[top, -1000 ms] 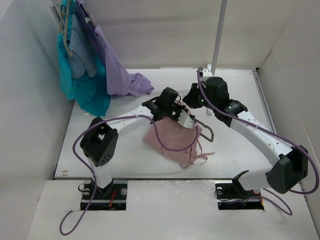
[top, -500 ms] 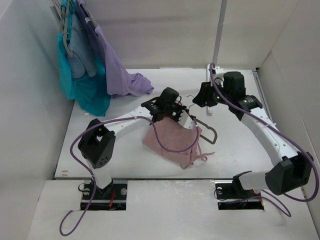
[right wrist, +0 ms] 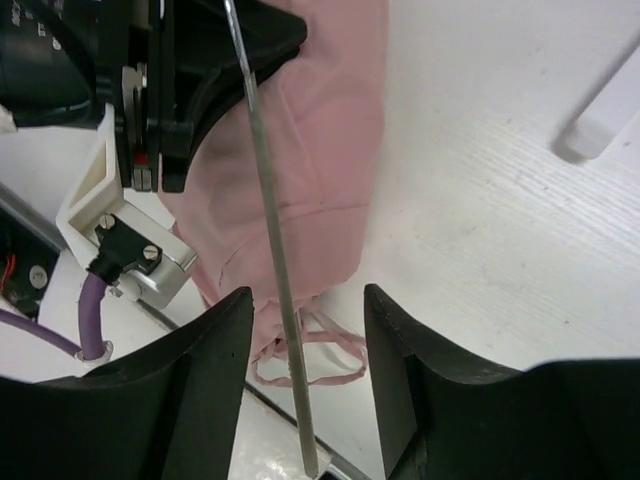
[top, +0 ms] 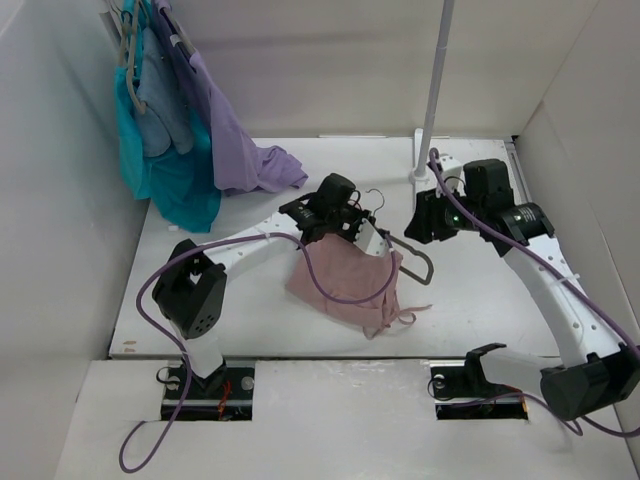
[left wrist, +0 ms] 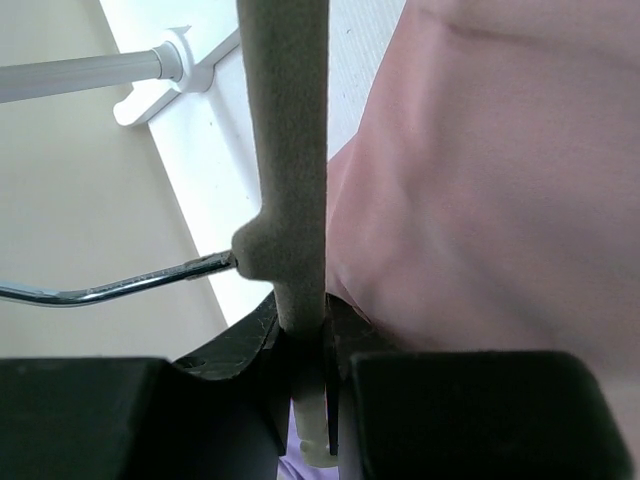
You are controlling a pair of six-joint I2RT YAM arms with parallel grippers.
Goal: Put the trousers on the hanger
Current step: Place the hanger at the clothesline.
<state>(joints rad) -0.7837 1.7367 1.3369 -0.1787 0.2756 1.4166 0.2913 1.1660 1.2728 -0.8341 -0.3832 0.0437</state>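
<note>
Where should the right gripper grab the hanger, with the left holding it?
Probably the bare rounded end of the hanger, coming in from the right. The left gripper clamps the bar beside the hook, and the trousers drape over the middle. Only that loop sticks out clear of fabric, and it faces the open right gripper.

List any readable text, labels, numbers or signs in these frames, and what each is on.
No text can be read in any view.
Pink trousers: no print or tag showing.
Grey hanger: plain, no marking.
Left arm's black motor housing: any marking is too small to read.
</note>
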